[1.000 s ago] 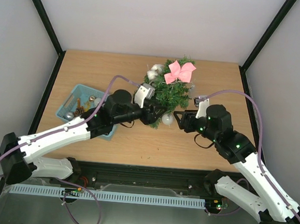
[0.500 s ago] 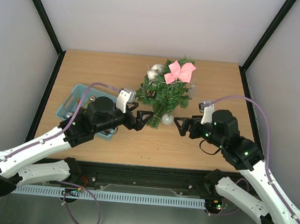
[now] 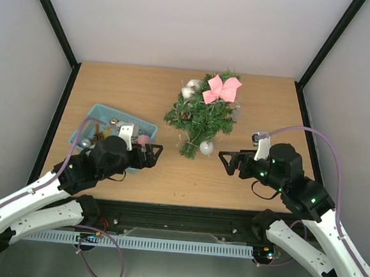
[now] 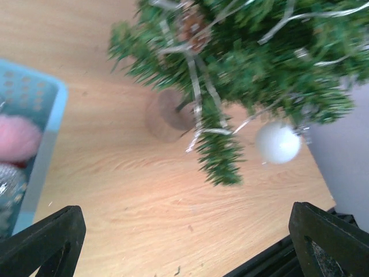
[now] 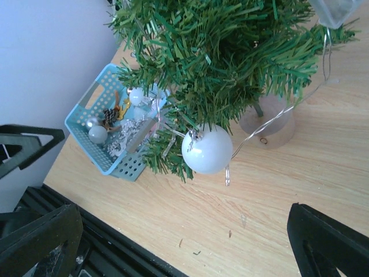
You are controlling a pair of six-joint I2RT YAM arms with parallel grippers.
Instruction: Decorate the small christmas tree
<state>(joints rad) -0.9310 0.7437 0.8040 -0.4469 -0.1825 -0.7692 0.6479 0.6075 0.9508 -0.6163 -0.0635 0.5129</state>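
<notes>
Between white walls (image 3: 181, 23), wooden table (image 3: 112, 88), small christmas tree (image 3: 202, 117), left claw (image 3: 150, 156), right claw (image 3: 225, 163) wide

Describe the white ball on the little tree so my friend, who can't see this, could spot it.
Find the small christmas tree standing on the wooden table, right of the teal basket. Low on its near side hangs the white ball. It is smooth, plain and alone down there, while the pink bow and silvery baubles sit near the top.
</notes>
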